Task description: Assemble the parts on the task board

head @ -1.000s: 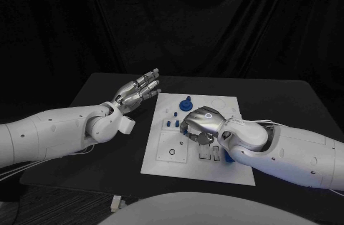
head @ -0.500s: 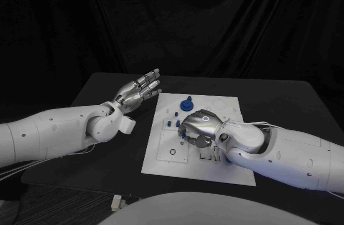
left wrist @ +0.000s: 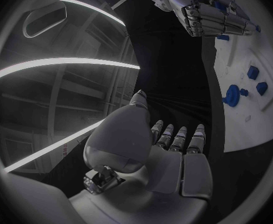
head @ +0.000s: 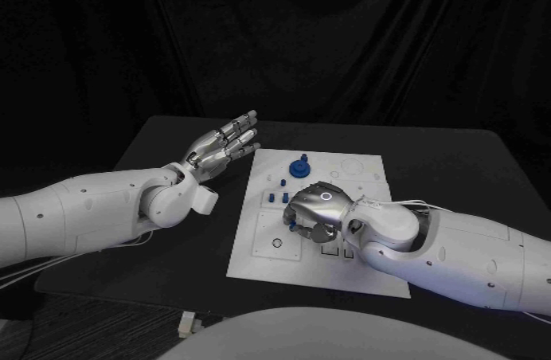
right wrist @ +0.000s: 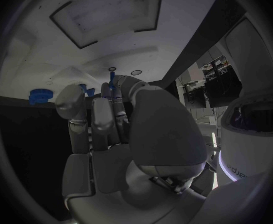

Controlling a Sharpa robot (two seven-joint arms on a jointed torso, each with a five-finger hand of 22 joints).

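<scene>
The white task board (head: 271,260) lies mid-table, also seen in the left wrist view (left wrist: 248,124) and the right wrist view (right wrist: 43,59). A round blue knob (head: 298,169) (left wrist: 233,94) (right wrist: 40,94) stands near its far edge, with small blue pegs (head: 279,196) just nearer. My right hand (head: 316,207) (left wrist: 205,15) hovers low over the board's middle, fingers curled down. It pinches a thin blue part (right wrist: 113,79) at its fingertips. My left hand (head: 225,145) (left wrist: 168,159) is raised beside the board's far left corner, fingers straight and apart, holding nothing.
The board carries shallow recesses and slots (head: 335,251) near its front and a ring mark (head: 277,243). My right forearm (head: 459,248) lies across the board's right side. Black tabletop (head: 447,161) surrounds the board, and a dark curtain hangs behind.
My right hand has slid slightly left and nearer over the board, its fingers curled as before. The left hand has stayed still.
</scene>
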